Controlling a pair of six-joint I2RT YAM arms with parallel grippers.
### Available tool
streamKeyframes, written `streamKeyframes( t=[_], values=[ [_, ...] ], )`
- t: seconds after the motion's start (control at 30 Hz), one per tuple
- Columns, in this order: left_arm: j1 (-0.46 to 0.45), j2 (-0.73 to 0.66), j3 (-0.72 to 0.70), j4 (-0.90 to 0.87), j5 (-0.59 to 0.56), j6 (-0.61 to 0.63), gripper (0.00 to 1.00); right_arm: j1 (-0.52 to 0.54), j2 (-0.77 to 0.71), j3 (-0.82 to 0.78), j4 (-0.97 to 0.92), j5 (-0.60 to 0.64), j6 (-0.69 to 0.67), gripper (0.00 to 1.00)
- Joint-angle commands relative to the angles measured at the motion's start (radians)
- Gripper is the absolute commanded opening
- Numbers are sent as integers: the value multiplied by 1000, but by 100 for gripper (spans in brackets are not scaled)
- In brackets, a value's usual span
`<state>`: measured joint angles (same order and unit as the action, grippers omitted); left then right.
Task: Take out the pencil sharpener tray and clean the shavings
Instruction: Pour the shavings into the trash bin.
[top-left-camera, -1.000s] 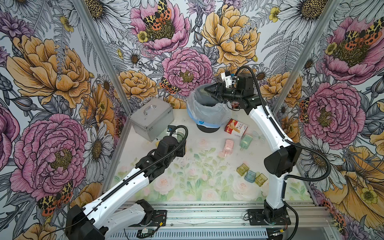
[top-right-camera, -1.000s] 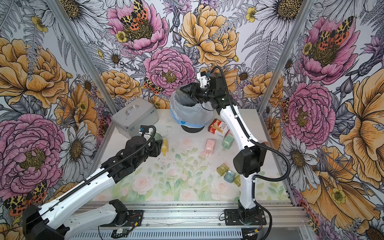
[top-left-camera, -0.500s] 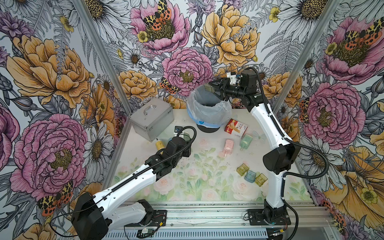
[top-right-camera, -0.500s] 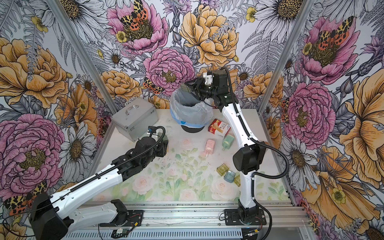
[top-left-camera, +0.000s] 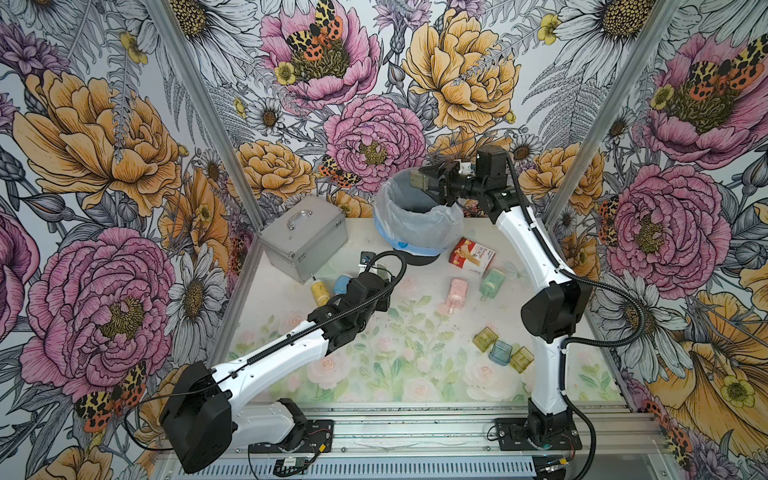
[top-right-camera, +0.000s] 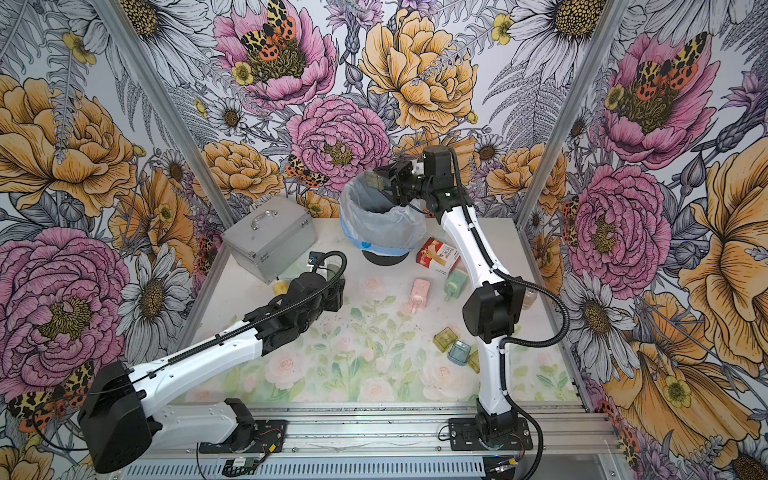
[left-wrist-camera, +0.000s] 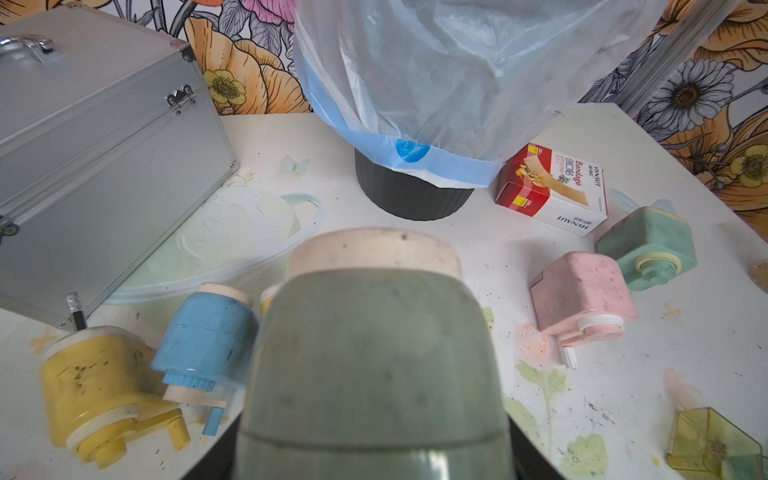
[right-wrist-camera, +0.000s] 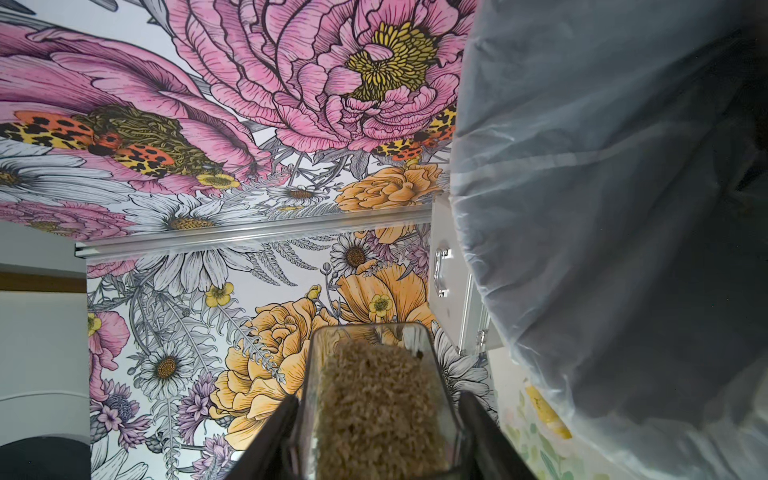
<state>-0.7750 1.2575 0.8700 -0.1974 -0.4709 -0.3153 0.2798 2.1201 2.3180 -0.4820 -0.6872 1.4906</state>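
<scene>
Here our right gripper (right-wrist-camera: 378, 399) is clamped on the walls of the clear tray (right-wrist-camera: 318, 365), packed with brownish shavings (right-wrist-camera: 374, 415), held high at the bin (top-left-camera: 411, 232) rim. If we tip it this near the edge, the wad could drop outside the liner (top-left-camera: 442, 216). Our left gripper (left-wrist-camera: 370, 451) pinches the grey-green sharpener (left-wrist-camera: 374, 332) low over the table (left-wrist-camera: 498, 257). We cannot see what the bin holds; three spare trays (top-left-camera: 500, 351) look mostly empty.
</scene>
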Motion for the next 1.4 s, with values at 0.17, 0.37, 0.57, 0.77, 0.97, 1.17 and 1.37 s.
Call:
streamKeyframes(
  t=[0.17, 0.37, 0.57, 0.77, 0.97, 1.17, 1.37],
  values=[
    [-18, 71, 74, 82, -26, -10, 0, -5, 13, -24, 15, 13, 116, 39],
    [-42, 140, 108, 84, -54, -19, 0, -2, -5, -83, 18, 44, 168, 39],
    [-50, 185, 110, 115, -80, -34, 0, 2, -24, -185, 140, 55, 283, 39],
    [-54, 237, 119, 149, -91, -31, 0, -2, -51, -251, 258, 84, 401, 38],
    [-61, 295, 109, 210, -129, -4, 0, -3, -67, -230, 262, 116, 441, 36],
    [-52, 380, 107, 294, -156, 21, 0, 3, -118, -295, 262, 143, 433, 35],
    [-37, 459, 106, 367, -155, 19, 0, 4, -143, -317, 259, 165, 427, 32]
  ],
)
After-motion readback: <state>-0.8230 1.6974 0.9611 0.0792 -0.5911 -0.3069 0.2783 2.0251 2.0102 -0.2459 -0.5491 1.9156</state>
